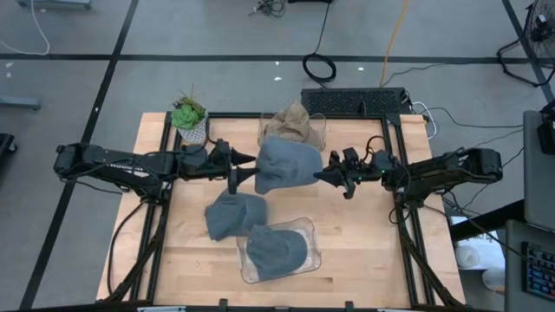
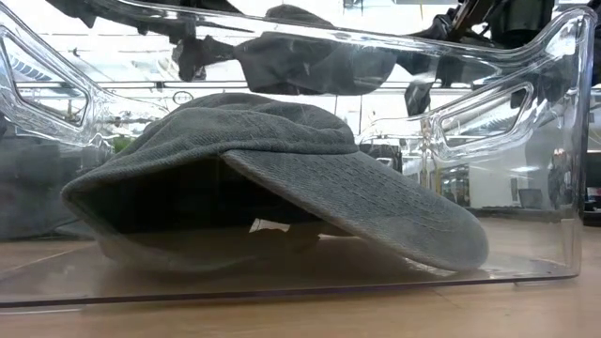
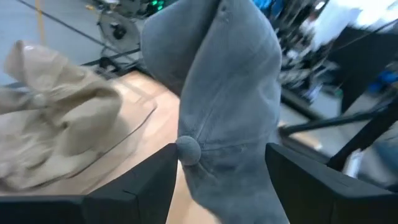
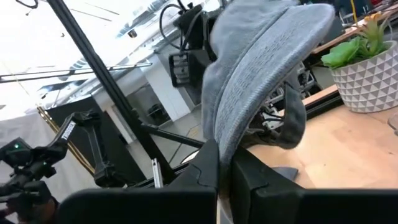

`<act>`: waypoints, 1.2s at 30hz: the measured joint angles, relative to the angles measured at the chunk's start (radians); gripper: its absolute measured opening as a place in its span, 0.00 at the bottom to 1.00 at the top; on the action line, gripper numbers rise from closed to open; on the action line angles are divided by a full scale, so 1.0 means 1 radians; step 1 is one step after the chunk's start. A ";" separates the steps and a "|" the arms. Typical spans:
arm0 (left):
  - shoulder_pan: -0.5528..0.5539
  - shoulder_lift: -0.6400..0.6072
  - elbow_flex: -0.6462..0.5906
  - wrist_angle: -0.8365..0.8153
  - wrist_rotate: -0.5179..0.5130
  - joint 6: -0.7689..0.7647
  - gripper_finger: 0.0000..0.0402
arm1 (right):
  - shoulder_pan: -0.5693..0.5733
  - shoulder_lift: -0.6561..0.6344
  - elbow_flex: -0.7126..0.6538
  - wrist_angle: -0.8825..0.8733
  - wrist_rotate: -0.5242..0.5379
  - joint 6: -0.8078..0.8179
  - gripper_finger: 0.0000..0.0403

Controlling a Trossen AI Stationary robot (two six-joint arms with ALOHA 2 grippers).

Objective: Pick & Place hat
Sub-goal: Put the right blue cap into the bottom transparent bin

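A grey-blue hat [image 1: 288,163] hangs above the table's middle, between my two grippers. My left gripper [image 1: 247,169] comes from the table's left. Its fingers stand wide apart, and the hat's crown [image 3: 230,93] is at their tips. My right gripper [image 1: 323,176] comes from the right and is shut on the hat's brim. A second grey hat [image 1: 234,213] lies flat on the wood. A third [image 2: 272,178] rests on its brim and rim in a clear tray [image 1: 308,264] at the near side. My left gripper has its two open fingers at the crown's edge, close to the top button [image 3: 186,149], and does not grip the cloth. The fingers [image 3: 149,183] come in about level from the table's left. The hat is lifted clear of the table. My right gripper pinches the edge of the brim [image 4: 227,140] between its two shut fingers [image 4: 202,171]. It reaches in from the table's right, slanting a little upward. The brim rises from the fingers, and the hat is clear of the table.
A tan hat [image 1: 293,124] sits in a clear tray [image 1: 319,130] at the far side. A potted plant [image 1: 189,117] stands at the far left corner. Black frame rails [image 1: 408,234] run along the table's edges, with bare wood on the near left and right.
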State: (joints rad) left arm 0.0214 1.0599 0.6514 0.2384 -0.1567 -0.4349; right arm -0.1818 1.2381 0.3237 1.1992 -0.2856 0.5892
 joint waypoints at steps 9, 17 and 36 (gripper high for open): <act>0.024 0.066 0.001 0.091 0.054 -0.090 0.62 | 0.026 0.000 0.007 0.002 0.001 -0.001 0.00; 0.059 0.147 0.001 0.160 0.052 -0.063 0.62 | 0.061 -0.002 0.030 0.002 0.001 -0.026 0.00; 0.030 0.146 0.001 0.365 0.431 -0.191 0.62 | 0.057 -0.010 0.030 -0.023 0.000 -0.063 0.00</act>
State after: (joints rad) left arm 0.0516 1.2064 0.6521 0.6038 0.2746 -0.6258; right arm -0.1252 1.2278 0.3538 1.1766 -0.2858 0.5259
